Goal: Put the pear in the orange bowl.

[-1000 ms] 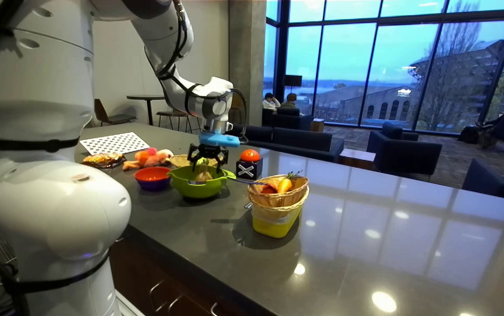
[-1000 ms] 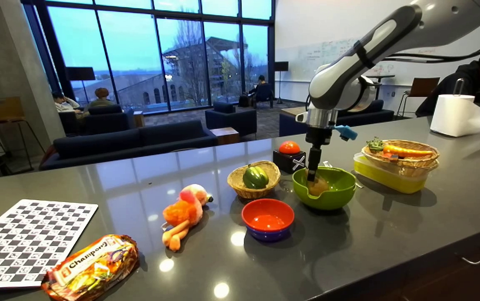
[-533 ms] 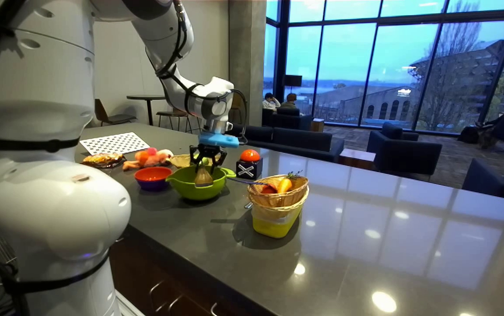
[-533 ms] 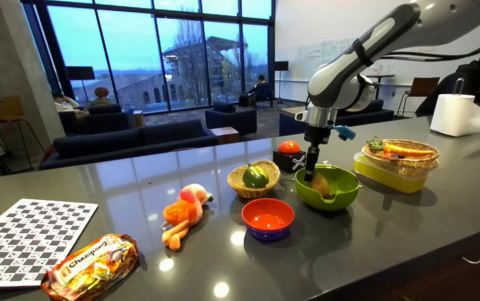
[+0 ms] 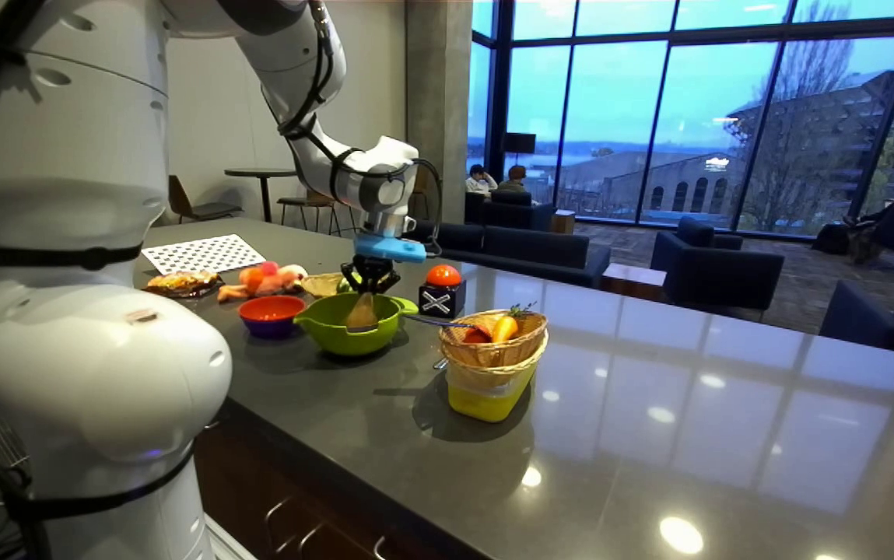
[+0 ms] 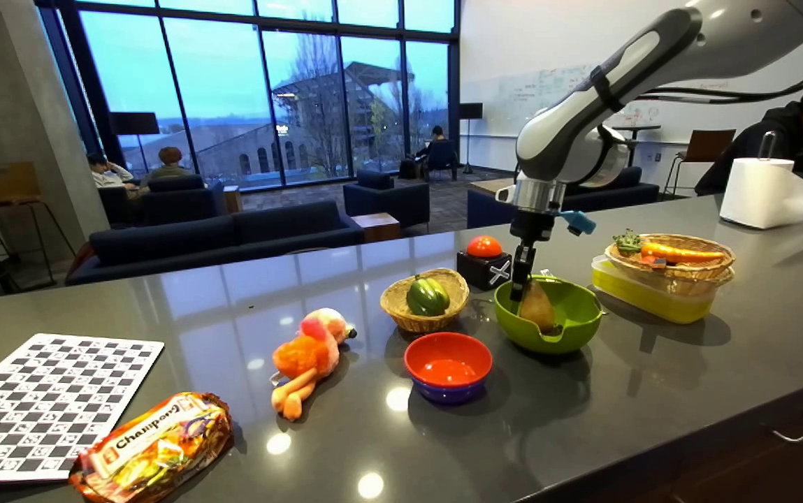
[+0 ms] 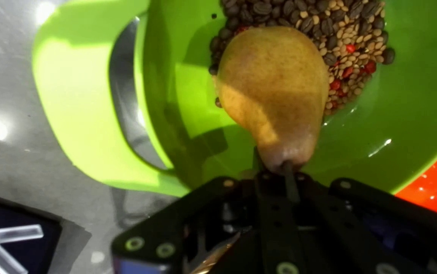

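In an exterior view, we find the hand [image 5: 369, 290] positioned over the green bowl [image 5: 332, 337], its tips at the upper end of the pear [image 5: 362, 313], which stands inside that bowl. We locate the bowl well in from the near edge of the worktop [image 5: 322, 397]; beyond the yellow container [image 5: 492, 401], the worktop runs broadly to the right. In an exterior view, we see the pear leaning toward the hand, behind the notch in the bowl's rim. The orange-red bowl [image 6: 450, 360] stands just beside the green bowl but apart from it, a narrow strip of worktop showing between the two. On the far side, the button box [image 6: 475, 270] sits near the green rim, and the wicker basket [image 6: 395, 307] with the green gourd [image 6: 428, 296] sits near the orange-red bowl. A wider stretch of worktop runs from both bowls to the near edge. In the wrist view, we see the pear on a mix of beans and grains [image 7: 349, 40], closer to the handle [image 7: 77, 116] than to the opposite wall, so the wider band of interior shows on the right. The fingers [image 7: 268, 213] enter from the bottom and stand close together at the stem end; we cannot tell whether they have met or have hold of the pear. The green rim overlaps the orange-red bowl at the right margin.
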`<action>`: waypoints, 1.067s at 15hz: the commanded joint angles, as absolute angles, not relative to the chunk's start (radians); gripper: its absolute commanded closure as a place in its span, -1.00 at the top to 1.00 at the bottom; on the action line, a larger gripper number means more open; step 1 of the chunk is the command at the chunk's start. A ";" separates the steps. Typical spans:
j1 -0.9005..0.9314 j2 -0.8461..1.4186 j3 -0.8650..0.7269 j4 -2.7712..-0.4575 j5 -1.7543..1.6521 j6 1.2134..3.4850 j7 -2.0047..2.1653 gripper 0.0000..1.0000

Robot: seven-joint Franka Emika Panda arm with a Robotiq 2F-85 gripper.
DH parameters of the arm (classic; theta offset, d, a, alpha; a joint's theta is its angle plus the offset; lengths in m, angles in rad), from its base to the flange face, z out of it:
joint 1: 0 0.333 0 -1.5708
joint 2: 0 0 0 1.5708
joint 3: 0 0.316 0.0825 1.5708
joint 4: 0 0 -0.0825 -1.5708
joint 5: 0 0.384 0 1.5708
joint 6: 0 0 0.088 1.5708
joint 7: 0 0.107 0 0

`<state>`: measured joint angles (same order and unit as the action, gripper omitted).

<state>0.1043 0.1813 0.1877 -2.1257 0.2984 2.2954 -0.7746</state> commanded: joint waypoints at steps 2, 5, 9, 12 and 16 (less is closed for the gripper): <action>0.096 0.179 0.192 -2.125 0.300 2.295 -0.772 -0.43; 0.109 0.172 0.179 -2.132 0.246 2.284 -0.667 -0.08; 0.127 0.152 0.173 -2.147 0.119 2.242 -0.447 0.49; 0.138 0.133 0.185 -2.152 0.090 2.191 -0.349 0.89; 0.160 0.116 0.190 -2.149 0.079 2.144 -0.270 1.00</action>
